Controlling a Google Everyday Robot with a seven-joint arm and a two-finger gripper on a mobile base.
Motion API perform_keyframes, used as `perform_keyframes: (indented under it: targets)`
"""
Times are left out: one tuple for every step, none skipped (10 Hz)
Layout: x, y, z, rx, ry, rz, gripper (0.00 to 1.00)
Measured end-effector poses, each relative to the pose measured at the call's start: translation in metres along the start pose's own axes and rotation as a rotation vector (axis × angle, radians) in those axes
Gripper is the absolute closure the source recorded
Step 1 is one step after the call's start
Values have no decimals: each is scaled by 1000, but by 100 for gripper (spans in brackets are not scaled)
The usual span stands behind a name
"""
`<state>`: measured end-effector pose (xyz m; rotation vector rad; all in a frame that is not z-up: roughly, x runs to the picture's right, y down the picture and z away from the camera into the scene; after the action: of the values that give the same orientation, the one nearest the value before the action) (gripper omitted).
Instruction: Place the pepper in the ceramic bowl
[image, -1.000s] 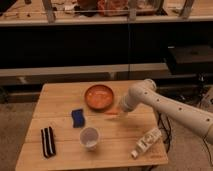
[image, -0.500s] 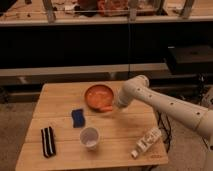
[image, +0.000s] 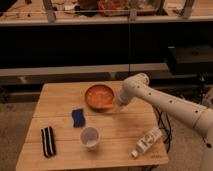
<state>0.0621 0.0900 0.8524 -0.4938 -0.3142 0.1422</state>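
Observation:
The ceramic bowl (image: 98, 95) is round, shallow and orange-brown, and it sits at the back middle of the wooden table (image: 60, 100). My gripper (image: 113, 105) reaches in from the right on a white arm and hangs at the bowl's front right rim. It is shut on the pepper (image: 105, 106), a slim orange-red piece that pokes left from the gripper over the bowl's rim.
A blue sponge (image: 78, 117) lies in front of the bowl to the left. A small white cup (image: 90, 136) stands near the front middle. A white bottle (image: 146, 142) lies at the front right. A black striped object (image: 48, 141) lies at the front left.
My gripper has carried the pepper a little left, from above the table right of the bowl to the bowl's front right rim.

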Motion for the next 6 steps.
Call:
perform_keyframes:
  targets:
    - [-5,-2,3,-1,0,0,100]
    - [-7,-3,4,-2,1,2,100]
    - [-5,-5,4,-1,4,9,100]
    - [-3,-6,3,1,5,13,100]
    - [-4,-8,4,0,5,14,100]
    - [-5,-9,5,0,3,14,100]
